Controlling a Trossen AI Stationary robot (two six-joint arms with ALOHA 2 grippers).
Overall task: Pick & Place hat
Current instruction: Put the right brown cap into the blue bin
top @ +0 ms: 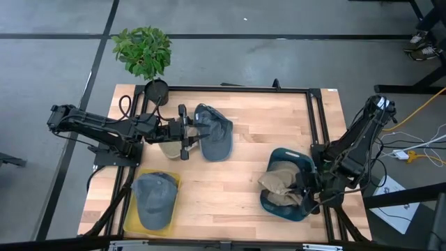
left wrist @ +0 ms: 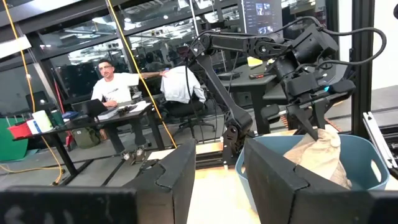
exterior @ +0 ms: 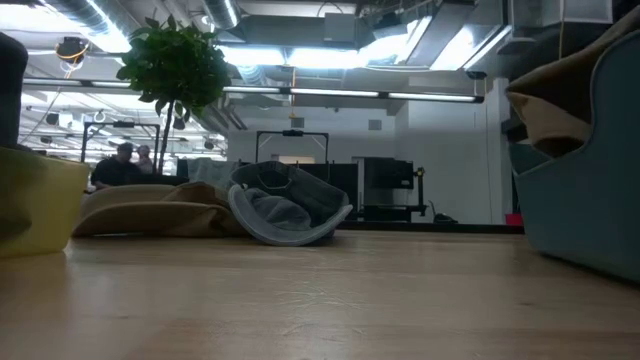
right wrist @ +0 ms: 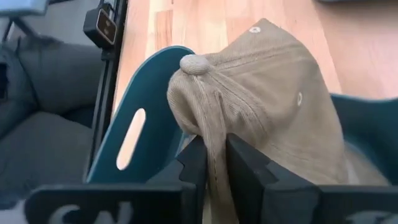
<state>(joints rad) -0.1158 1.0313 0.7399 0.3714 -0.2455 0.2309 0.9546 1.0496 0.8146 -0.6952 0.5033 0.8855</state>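
Note:
A tan hat (right wrist: 267, 81) sits in the teal bin (top: 301, 162) at the table's right, with my right gripper (right wrist: 216, 165) shut on it; the left wrist view shows that gripper (left wrist: 313, 127) on the hat from afar. A grey-blue hat (top: 214, 132) lies on the table at the far left, partly on another tan hat (top: 167, 148). My left gripper (top: 187, 132) hovers level beside them, open and with nothing between its fingers (left wrist: 171, 180). A grey hat (top: 155, 199) lies in the yellow bin (top: 174, 178). My right gripper pinches a raised fold of the tan hat's crown (right wrist: 214, 134), just below the top button (right wrist: 194, 63), between its two fingers. The fingers slant down from above. The hat sits in the teal bin, its crown over the rim by the handle slot (right wrist: 130, 146).
A potted plant (top: 144, 52) stands at the table's far left corner. A black frame rail (top: 313, 118) runs along the table's far and right sides. Bare wood (top: 258, 139) lies between the two bins. People sit at desks beyond the table (left wrist: 115, 87).

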